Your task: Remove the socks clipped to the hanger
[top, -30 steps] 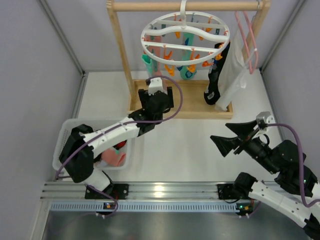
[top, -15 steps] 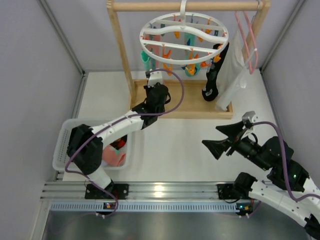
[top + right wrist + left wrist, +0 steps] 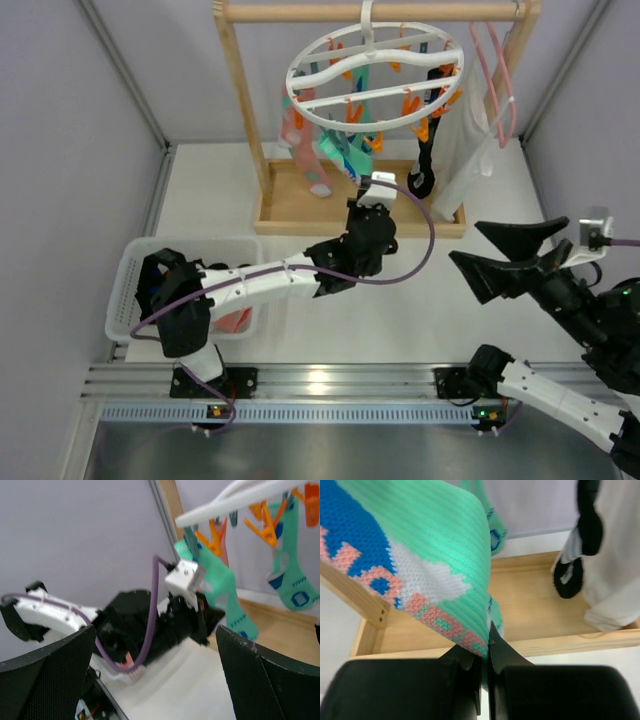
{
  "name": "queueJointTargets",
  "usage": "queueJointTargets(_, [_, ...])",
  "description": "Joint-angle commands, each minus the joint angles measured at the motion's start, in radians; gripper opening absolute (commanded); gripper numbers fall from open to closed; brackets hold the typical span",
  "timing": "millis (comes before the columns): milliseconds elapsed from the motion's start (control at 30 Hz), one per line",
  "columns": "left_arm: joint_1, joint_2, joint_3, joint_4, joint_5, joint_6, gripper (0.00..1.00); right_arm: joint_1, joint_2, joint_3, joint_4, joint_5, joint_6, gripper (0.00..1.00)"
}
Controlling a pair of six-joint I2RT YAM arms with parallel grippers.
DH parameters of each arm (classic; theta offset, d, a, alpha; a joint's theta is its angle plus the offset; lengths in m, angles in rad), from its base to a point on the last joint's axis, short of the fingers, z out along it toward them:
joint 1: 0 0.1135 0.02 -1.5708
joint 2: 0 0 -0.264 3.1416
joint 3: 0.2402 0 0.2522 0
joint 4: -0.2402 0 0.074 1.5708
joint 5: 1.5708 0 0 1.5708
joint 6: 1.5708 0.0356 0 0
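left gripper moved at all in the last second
Yes. In the top view the left gripper has gone right, away from the wooden rack's left post, shut on a teal sock.

The top external camera looked down from above and behind the arm bases point(image 3: 205, 380) at the frame's bottom edge, covering the whole counter point(image 3: 400, 320) and the hanger point(image 3: 368, 30) at upper centre. The left wrist camera sat close behind the left pincer point(image 3: 485, 652), facing the wooden rack base point(image 3: 535, 610); a teal-mint green sock point(image 3: 420, 540) filled its upper left. The right wrist camera looked out between the right pincer point(image 3: 155, 628) fingers, from farther off, toward the left arm point(image 3: 55, 612). All three views shared that sock.
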Motion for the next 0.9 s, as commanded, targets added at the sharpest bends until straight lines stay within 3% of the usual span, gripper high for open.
queueJointTargets(0, [-0.060,0.065,0.094,0.061,-0.093,0.090,0.00,-0.008,0.068,0.158,0.005,0.037,-0.037,0.99])
queueJointTargets(200, [-0.152,0.200,0.239,0.059,-0.146,0.241,0.00,-0.008,0.334,0.427,-0.191,0.114,-0.123,0.99])
queueJointTargets(367, [-0.184,0.255,0.276,0.059,-0.150,0.267,0.00,-0.008,0.565,0.619,-0.270,0.166,-0.183,0.97])
queueJointTargets(633, [-0.189,0.170,0.165,0.059,-0.133,0.187,0.00,-0.011,0.777,0.709,-0.268,0.175,-0.246,0.83])
queueJointTargets(867, [-0.189,0.088,0.084,0.058,-0.019,0.112,0.00,-0.078,0.820,0.732,-0.249,0.157,-0.220,0.76])
